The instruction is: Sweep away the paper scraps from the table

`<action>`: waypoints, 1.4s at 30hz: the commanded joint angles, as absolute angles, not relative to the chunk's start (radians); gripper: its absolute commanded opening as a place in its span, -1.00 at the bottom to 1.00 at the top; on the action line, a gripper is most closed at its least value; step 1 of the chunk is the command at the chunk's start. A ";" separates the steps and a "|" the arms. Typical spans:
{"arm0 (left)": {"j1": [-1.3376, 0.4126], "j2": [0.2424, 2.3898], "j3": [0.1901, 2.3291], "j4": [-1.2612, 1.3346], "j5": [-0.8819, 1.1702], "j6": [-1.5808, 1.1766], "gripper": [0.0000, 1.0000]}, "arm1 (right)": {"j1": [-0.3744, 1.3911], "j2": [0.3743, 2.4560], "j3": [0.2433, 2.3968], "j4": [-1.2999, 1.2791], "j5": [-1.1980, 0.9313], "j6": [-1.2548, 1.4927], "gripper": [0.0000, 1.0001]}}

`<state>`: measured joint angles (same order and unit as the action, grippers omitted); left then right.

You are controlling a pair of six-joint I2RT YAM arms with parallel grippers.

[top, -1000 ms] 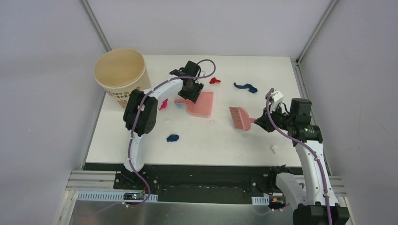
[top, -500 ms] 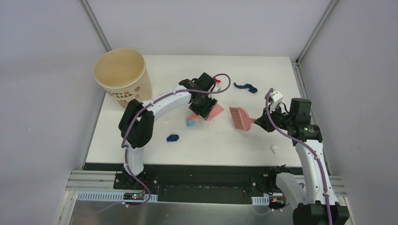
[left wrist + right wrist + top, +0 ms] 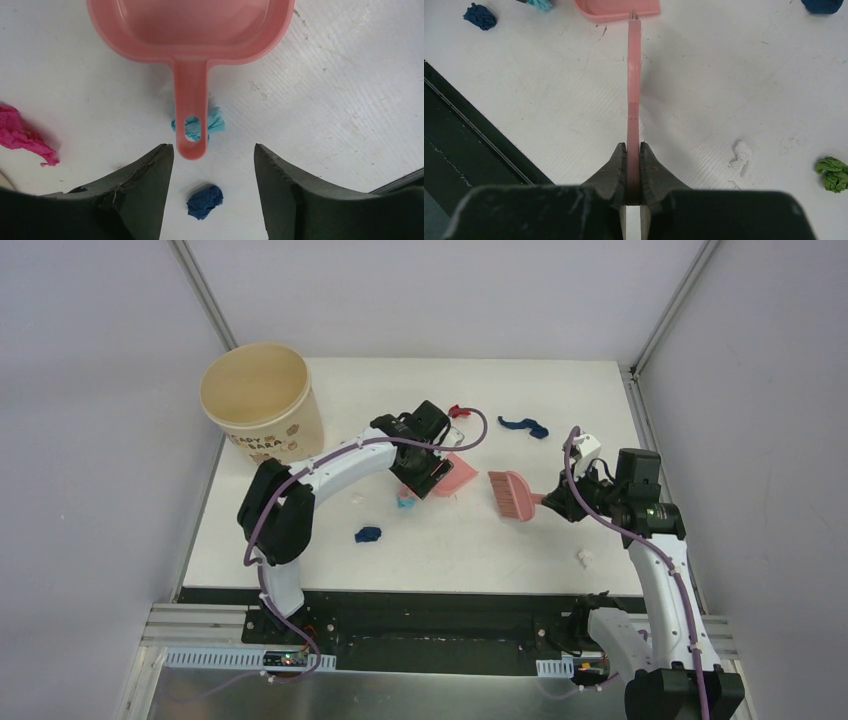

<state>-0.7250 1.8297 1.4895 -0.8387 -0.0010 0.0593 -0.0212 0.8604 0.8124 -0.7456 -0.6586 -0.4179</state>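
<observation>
Two black fingers of the left gripper stand apart and hold nothing; the tip of the pink dustpan's handle sits in the gap between them. A teal scrap lies under that handle and peeks through its hole; a dark blue scrap lies closer in, between the fingers; a magenta scrap lies off to one side. The dustpan rests flat on the white table.

The right gripper is pinched tight on the thin handle of the pink brush; the brush head points at the dustpan and is just beside it. A white scrap and a green scrap lie near this gripper.

The paper scraps are all on the table, spread around the dustpan; a red scrap and a long dark blue scrap lie farther back. A beige bucket stands at the far left corner.
</observation>
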 commanded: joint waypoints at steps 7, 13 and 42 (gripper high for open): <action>-0.696 1.916 1.484 -0.779 -0.004 0.193 0.10 | -0.026 0.853 0.818 -0.733 -0.670 -0.437 -1.00; -0.692 1.935 1.474 -0.772 0.020 0.202 0.01 | -0.026 0.864 0.819 -0.742 -0.676 -0.443 -1.00; -0.722 1.769 1.449 -0.759 0.041 0.127 -0.63 | -0.035 0.883 0.828 -0.713 -0.588 -0.408 -1.00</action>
<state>-0.7013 1.9118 1.4502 -0.7872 0.0345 0.1642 -0.0227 0.8738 0.8055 -0.7589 -0.6407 -0.4309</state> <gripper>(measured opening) 0.297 0.079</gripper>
